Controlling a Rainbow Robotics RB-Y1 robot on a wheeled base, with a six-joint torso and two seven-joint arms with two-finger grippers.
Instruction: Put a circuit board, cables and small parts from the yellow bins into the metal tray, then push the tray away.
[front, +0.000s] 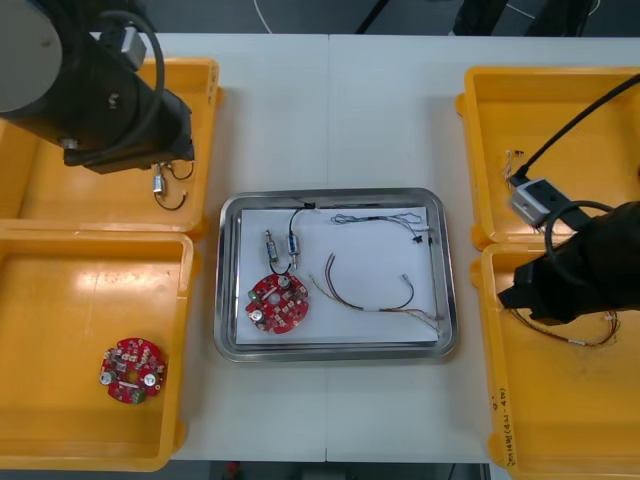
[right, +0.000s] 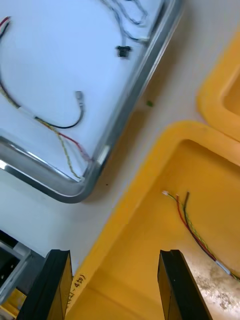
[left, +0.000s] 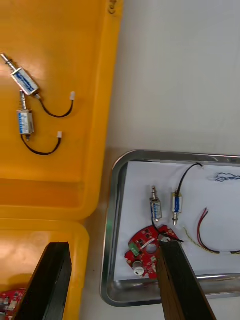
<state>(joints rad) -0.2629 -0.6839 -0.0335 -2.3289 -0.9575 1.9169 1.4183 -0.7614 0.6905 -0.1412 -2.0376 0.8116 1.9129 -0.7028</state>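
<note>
Four yellow bins, two on each side of the tabletop (front: 330, 100), with the metal tray (front: 335, 352) in the middle.

Lower left of the front frame: near left bin (front: 60, 300), one spare circuit board (front: 131, 371) lying in it.

Lower right: near right bin (front: 560, 430), with the bin cable (right: 197, 237), red and yellow, on its floor. Right end effector (right: 112, 255) hovers over that bin's corner nearest the tray, fingers apart, nothing between them.

Centre: the tray is white inside.
- Tray circuit board (front: 279, 301) sits at the near left.
- Two tray metal parts (front: 282, 243) lie side by side just beyond the board, each with a black lead.
- Tray cable (front: 350, 298), red and yellow, lies right of the board and runs toward the near right corner.
- Twisted blue and white cable (front: 375, 217) lies along the far edge.

Left end effector (left: 112, 247) is open and empty, above the far left bin's edge nearest the tray.

Upper left: far left bin (front: 190, 75), two loose metal parts (front: 165, 188) with black leads inside.

Upper right: far right bin (front: 560, 110).
</note>
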